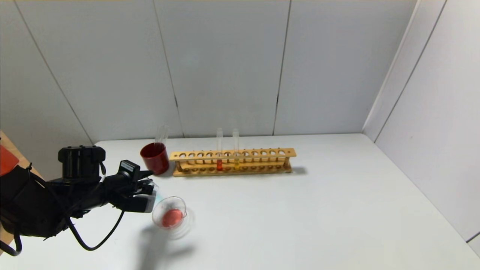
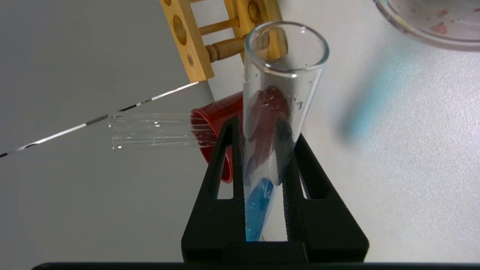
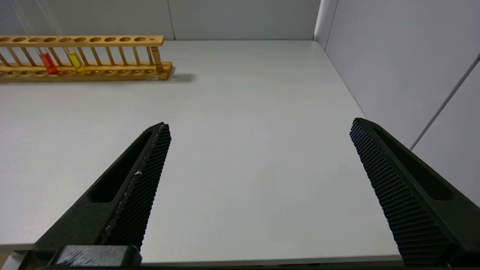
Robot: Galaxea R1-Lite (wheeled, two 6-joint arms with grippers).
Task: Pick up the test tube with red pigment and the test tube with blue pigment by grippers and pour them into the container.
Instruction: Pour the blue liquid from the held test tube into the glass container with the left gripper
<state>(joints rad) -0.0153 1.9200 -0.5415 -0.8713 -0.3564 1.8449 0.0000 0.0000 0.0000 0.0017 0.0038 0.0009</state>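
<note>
A: Nearest us, the left end effector [image 2: 262, 180] is pinching the test tube with blue pigment [image 2: 275, 123] low on its body, jaws pressed against the glass either side. That low hold leaves the open mouth free for pouring.

B: And the blue liquid sits down at the base, between the jaws. The tube is tipped toward the container [image 1: 169, 212] but, I'd judge, not far enough to run yet.

A: In the head view that left end effector [image 1: 148, 197] hangs just beside the dish, on the robot's left of it. The dish already holds a pool of red, so the red half looks done.

B: The right end effector [image 3: 258, 187] is spread wide, holding nothing, over bare worktop [image 3: 243, 112], well apart from the action. Parked out of the way, I'd say.

A: Farther back, the dark red cup [image 1: 155, 158] stands with a couple of empty tubes [image 1: 162, 135] leaning in it, likely a drop-off for used glass.

B: Right beside it, the wooden rack [image 1: 232, 161] keeps a red-orange tube [image 1: 219, 150] and a yellow tube [image 1: 235, 149] upright, out of the pouring path.
</note>
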